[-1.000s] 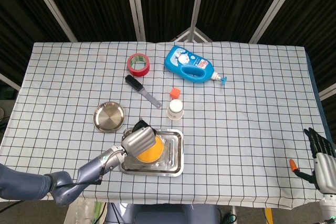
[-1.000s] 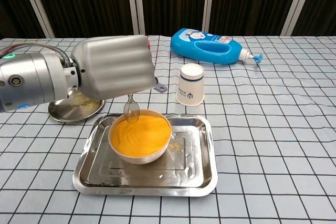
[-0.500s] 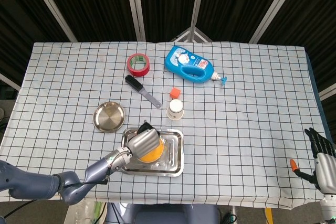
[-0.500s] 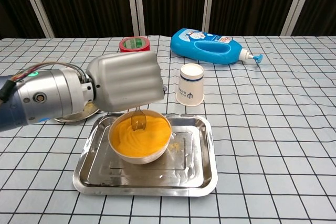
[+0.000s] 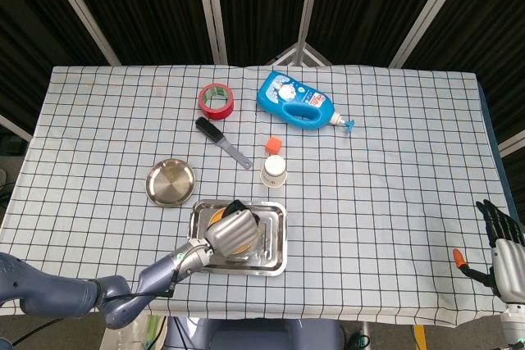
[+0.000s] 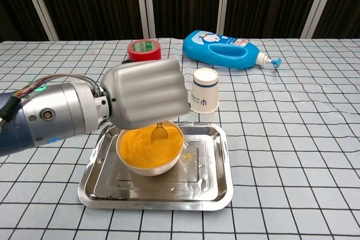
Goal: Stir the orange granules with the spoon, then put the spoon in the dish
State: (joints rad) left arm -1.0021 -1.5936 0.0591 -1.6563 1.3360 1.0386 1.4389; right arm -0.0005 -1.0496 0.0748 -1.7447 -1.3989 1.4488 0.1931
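Orange granules fill a white bowl right under the left hand, and the spoon hangs down from that hand w/ its tip dipped into the heap near the bowl's far side. Fingers are wrapped shut round the spoon handle — the handle itself is hidden behind the silver hand shell, only the lower stem and bowl of the spoon show below it in the chest view. From the head view the hand covers most of the bowl, so little orange is visible there.

Bowl sits in a steel tray, directly beneath the hand. A few stray granules lie on the tray floor just right of the bowl.

Progress, as I read it: stirring phase, spoon in the granules, surface looks ridged/uneven rather than flat — so prob. mid-stir, can't say how much stirring is left. Second half not begun: the round steel dish sits empty, up and to the left of the hand, near the tray's far-left corner but apart from it. Still to do — finish stirring, lift spoon clear, carry it over to the dish, let go.

Right hand is well off to the far side at the table edge, fingers apart, holding nothing, no part in this.
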